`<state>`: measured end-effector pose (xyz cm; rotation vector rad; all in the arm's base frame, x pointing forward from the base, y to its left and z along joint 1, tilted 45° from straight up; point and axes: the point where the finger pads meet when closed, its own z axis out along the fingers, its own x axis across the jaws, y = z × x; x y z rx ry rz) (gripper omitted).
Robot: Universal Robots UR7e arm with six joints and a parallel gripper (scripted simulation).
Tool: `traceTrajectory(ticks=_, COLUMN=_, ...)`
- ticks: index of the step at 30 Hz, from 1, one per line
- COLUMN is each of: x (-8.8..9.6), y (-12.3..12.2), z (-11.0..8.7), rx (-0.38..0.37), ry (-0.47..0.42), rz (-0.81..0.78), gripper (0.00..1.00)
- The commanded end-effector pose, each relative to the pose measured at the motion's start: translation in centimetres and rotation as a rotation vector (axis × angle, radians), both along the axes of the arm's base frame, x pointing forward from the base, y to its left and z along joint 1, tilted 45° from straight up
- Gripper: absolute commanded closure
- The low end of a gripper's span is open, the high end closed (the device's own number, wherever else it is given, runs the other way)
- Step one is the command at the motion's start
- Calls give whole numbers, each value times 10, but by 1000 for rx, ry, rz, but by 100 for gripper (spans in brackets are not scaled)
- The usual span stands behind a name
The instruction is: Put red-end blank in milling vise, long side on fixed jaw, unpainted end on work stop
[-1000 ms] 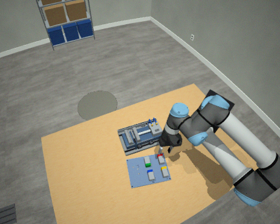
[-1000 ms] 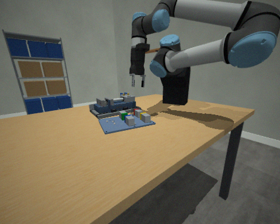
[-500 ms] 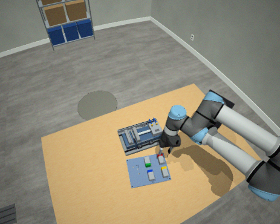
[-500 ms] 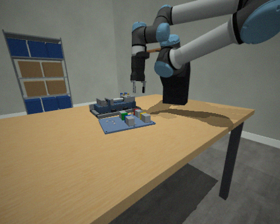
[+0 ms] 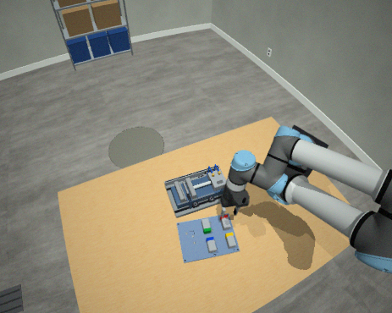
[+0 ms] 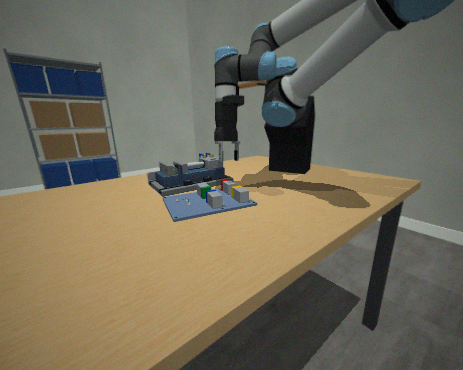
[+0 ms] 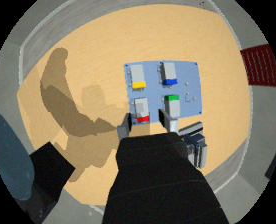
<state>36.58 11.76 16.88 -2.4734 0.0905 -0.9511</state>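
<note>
While the arm reaches out over the counter (image 6: 110, 260), the scene reads as follows, from nearest to farthest in the exterior view.

Counter: a pale wooden top on dark legs, carrying the plate and the vise side by side.

Plate (image 5: 190, 247): a light blue slab flat on the counter, just in front of the vise, with four blanks on it set in two rows and all apart from one another.

Blue-ended blank (image 5: 211, 244): in the near row of the plate, lying flat.

Yellow-ended blank (image 5: 230, 239): in the near row, beside the blue-ended one.

Green-ended blank (image 5: 207, 226): in the far row, toward the vise.

Red-ended blank (image 5: 225, 220): in the far row on the plate, at the corner closest to the arm; it lies flat, directly under the gripper, and in the wrist view its red end shows between the two fingers.

Gripper (image 6: 227, 151): released, fingers spread wide and pointing straight down, with nothing between them; in the exterior view it hangs well above the red-ended blank and touches nothing.

Milling vise (image 5: 192, 192): a blue and grey body just behind the plate, with its jaws apart and no blank between them; hoses with blue fittings stand on the end block nearer the arm.

Shelf (image 6: 67, 120): against the back wall, well apart from the counter, holding blue bins and brown boxes.
</note>
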Motion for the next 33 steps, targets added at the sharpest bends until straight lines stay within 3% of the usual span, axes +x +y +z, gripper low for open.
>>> traceTrajectory(ticks=1, x=16, y=0, z=-16, rx=-57, ry=67, rz=-11, gripper=0)
traceTrajectory(ticks=11, x=16, y=0, z=-16, rx=-57, ry=67, rz=-11, gripper=0)
traceTrajectory(ticks=12, x=11, y=1, z=-15, rx=-23, ry=51, rz=3, gripper=0)
traceTrajectory(ticks=16, x=13, y=-1, z=-7, rx=-57, ry=67, rz=-11, gripper=0)
traceTrajectory(ticks=33, x=9, y=-1, z=-3, rx=-57, ry=67, rz=-11, gripper=0)
